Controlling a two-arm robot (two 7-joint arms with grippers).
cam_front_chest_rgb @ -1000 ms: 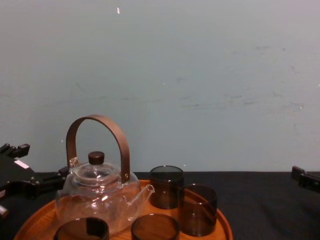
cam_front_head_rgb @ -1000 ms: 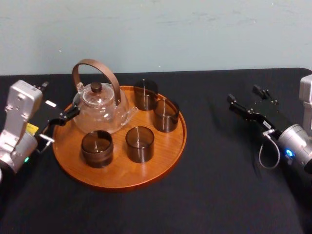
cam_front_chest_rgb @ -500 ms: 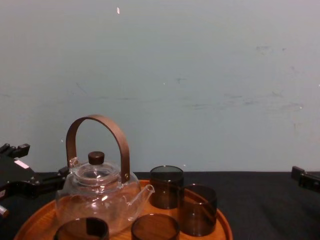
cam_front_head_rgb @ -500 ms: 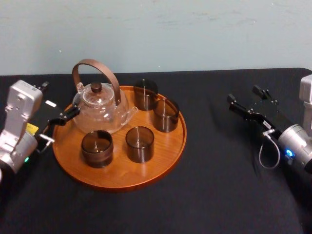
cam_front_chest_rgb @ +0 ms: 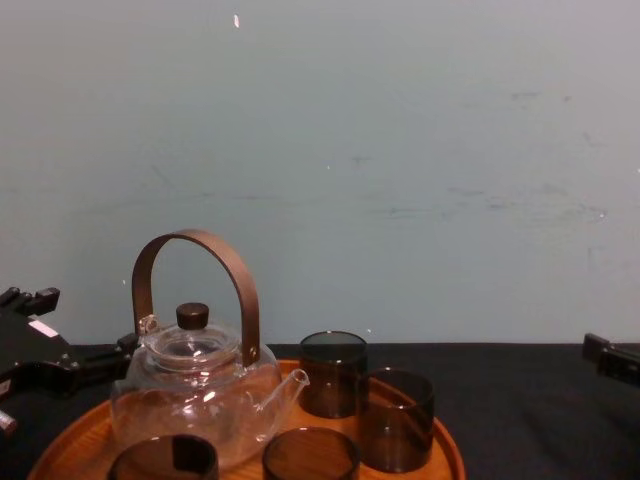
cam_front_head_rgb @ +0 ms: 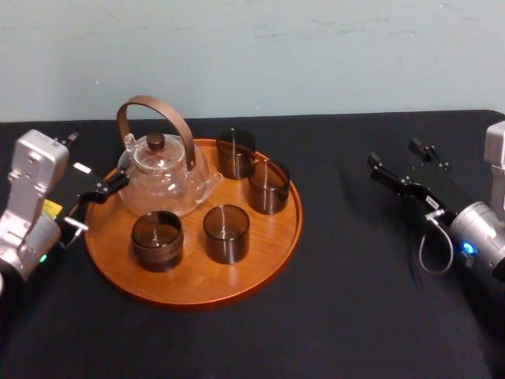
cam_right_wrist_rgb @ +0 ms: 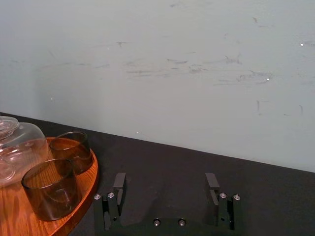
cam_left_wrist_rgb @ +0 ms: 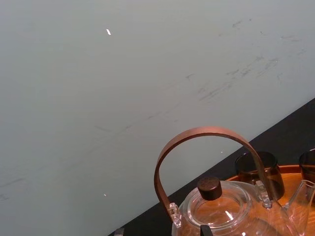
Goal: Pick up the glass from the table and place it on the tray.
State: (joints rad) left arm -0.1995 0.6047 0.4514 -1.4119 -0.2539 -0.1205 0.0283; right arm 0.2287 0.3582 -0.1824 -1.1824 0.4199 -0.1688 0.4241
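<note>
Chest view, front glasses [cam_front_chest_rgb: 310, 452] cut off below; right gripper [cam_right_wrist_rgb: 166, 181] and left gripper [cam_front_head_rgb: 96, 204] jaws apart, empty.

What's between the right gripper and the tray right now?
Nothing but bare black table, seen in the head view: the open right gripper sits apart from the tray. The left gripper rests by the tray's other side.

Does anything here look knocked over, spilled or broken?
Nothing stands out. The glass teapot and four dark glasses stand upright on the tray, nothing spilled. The left gripper sits open by the tray's left rim; the right gripper sits open over the table, well clear of the tray.
</note>
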